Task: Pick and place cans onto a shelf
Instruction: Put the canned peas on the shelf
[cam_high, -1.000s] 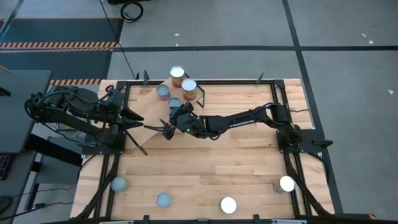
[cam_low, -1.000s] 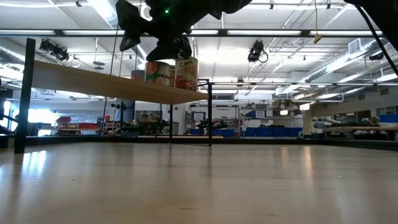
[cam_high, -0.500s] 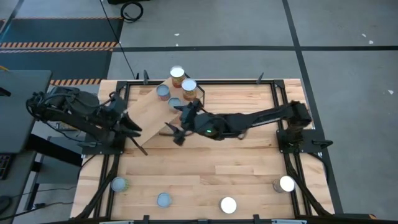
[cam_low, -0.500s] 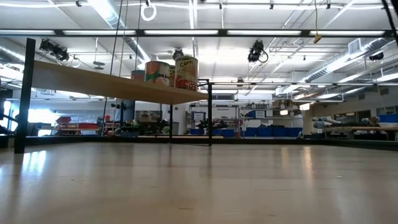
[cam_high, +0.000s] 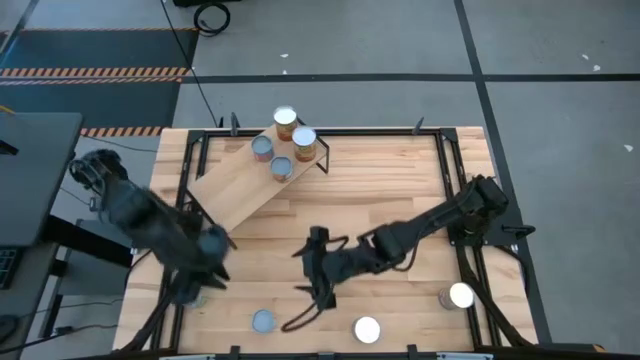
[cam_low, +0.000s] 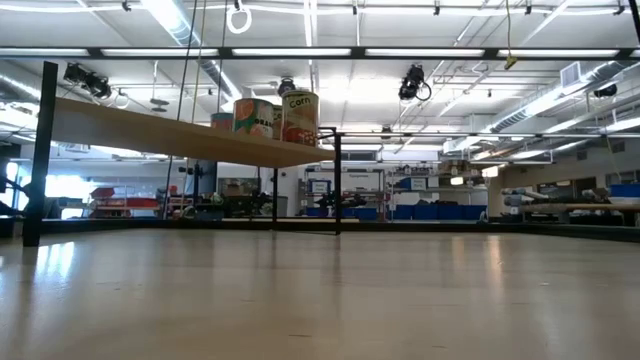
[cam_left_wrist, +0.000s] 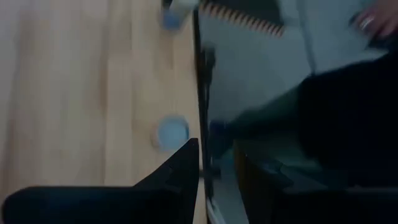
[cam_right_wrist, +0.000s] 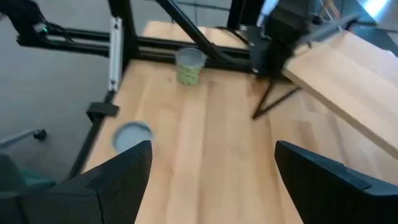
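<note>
Four cans (cam_high: 283, 143) already stand on the shelf (cam_high: 240, 182), so I swing my right gripper (cam_high: 312, 272) away from it with fingers spread wide and empty, toward the loose can (cam_high: 263, 320) near the table's front edge. My left gripper (cam_high: 208, 262), apparently part-closed on nothing, hovers beyond the shelf's low end.

table (cam_high: 400, 170): light wood, framed by black rails | floor (cam_high: 560, 50): grey, crossed by dark lines | hazard stripes (cam_high: 95, 72): seen left of the table | cable coil (cam_high: 211, 16): black, lying on floor | ceiling lights (cam_low: 330, 52): seen in room behind
</note>
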